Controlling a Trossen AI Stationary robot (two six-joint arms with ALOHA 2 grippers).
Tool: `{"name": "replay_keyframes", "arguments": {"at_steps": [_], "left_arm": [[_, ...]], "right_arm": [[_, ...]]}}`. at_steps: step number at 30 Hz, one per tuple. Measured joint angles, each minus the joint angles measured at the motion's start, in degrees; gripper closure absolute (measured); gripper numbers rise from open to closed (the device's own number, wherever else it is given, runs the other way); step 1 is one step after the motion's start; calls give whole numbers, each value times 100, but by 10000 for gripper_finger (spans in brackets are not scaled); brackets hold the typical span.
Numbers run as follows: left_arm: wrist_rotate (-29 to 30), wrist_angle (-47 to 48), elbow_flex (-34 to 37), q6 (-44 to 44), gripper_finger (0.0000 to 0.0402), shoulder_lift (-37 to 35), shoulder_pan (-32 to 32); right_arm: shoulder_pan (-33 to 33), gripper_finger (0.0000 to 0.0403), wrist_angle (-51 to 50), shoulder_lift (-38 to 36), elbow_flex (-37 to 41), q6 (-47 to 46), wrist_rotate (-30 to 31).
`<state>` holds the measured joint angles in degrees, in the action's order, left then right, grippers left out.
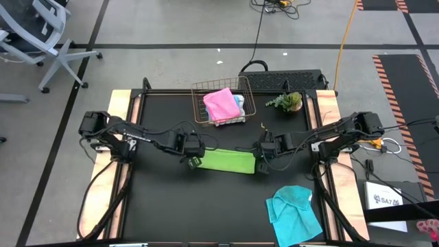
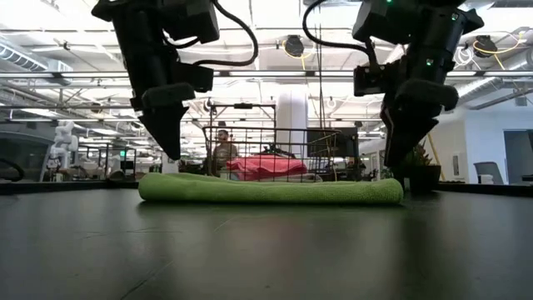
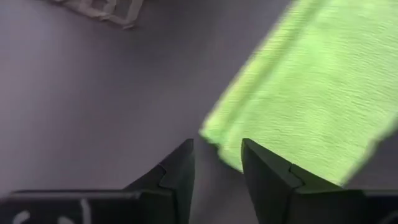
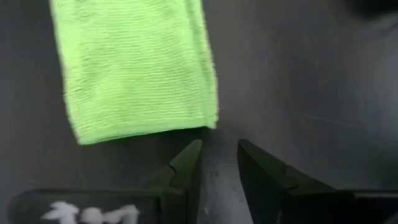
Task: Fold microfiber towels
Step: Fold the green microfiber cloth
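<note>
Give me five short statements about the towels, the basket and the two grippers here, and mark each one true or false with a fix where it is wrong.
1. The lime green towel lies folded into a long strip on the table between the two grippers. True.
2. The left gripper is clamped on the green towel. False: its fingers are apart with nothing between them, just off the towel's end.
3. The pink towel sits in the wire basket. True.
4. The cyan towel lies neatly folded. False: it lies crumpled near the table's front right.
5. The right gripper holds the plant. False: it is empty, beside the green towel.
</note>
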<state>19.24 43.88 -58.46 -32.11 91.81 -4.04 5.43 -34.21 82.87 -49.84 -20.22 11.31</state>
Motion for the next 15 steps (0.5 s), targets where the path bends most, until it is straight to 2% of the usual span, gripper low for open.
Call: {"name": "replay_keyframes", "arguments": {"at_steps": [5, 8, 11, 15], "left_arm": [[472, 542, 0, -800, 264, 0, 71], [218, 531, 0, -1430, 275, 0, 92], [-205, 117, 0, -1618, 293, 0, -38], [-104, -483, 0, -1486, 336, 23, -367]], "right_arm": [[2, 299, 119, 0, 0, -359, 49], [37, 305, 516, -24, 0, -649, -202], [135, 316, 1063, -24, 0, -958, -496], [337, 344, 1516, -24, -2, -1226, -548]]}}
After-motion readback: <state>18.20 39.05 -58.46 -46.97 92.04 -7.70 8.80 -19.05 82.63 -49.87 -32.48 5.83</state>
